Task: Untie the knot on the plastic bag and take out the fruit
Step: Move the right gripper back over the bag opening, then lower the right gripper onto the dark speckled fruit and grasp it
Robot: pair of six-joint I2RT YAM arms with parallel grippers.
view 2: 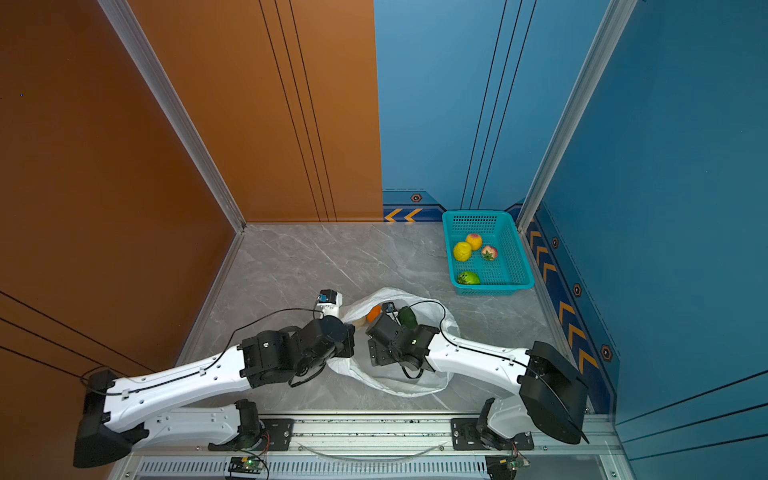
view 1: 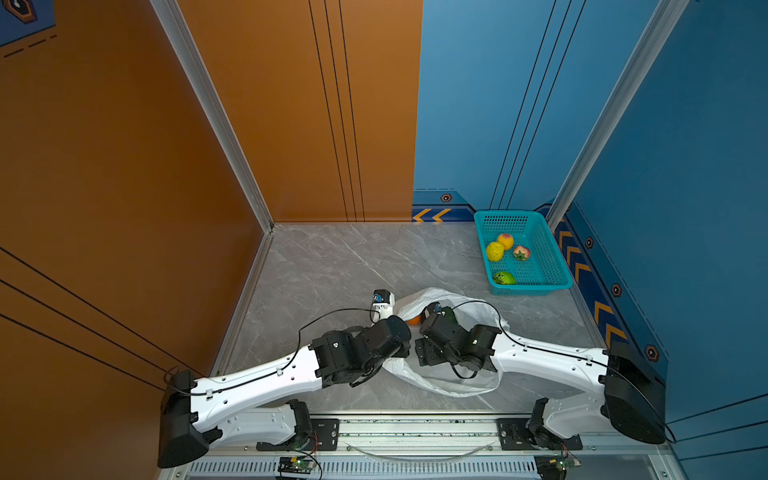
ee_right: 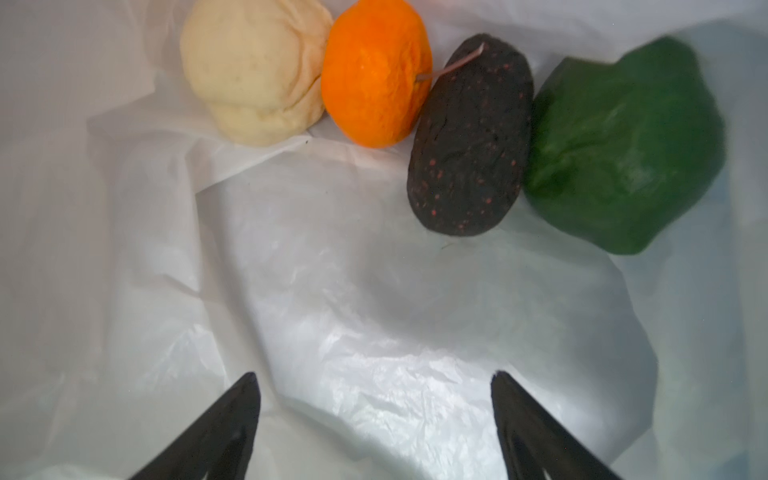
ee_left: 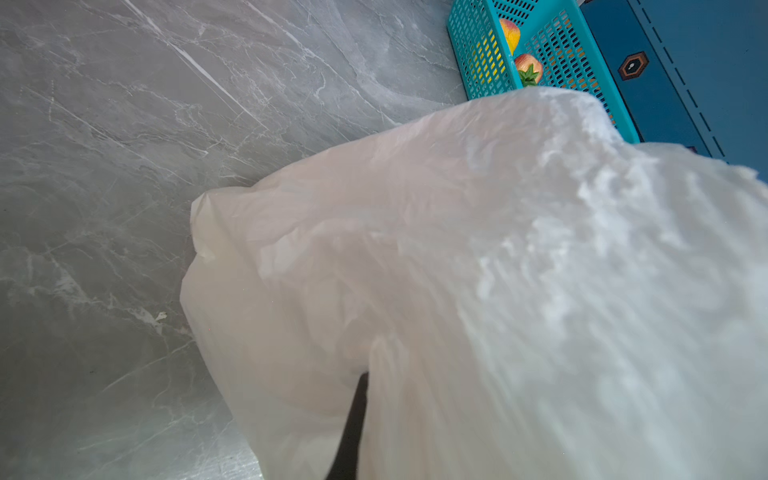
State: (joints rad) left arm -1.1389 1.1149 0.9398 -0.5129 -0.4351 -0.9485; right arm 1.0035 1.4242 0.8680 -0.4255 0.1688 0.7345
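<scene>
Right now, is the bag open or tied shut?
Open. The bag gapes in both top views; the right gripper, open, is inside it, facing four fruits.

The plastic bag (view 1: 440, 384) lies open on the grey tabletop (view 1: 332, 266), both arms bent over it: the left arm (view 1: 266, 374) at its left edge, the right arm (view 1: 540, 361) reaching into its mouth. An orange fruit (view 1: 414, 320) and a dark green fruit (view 1: 449, 314) peek out. At the back right, the teal basket (view 1: 552, 266) holds four more fruits (view 1: 494, 251).
</scene>
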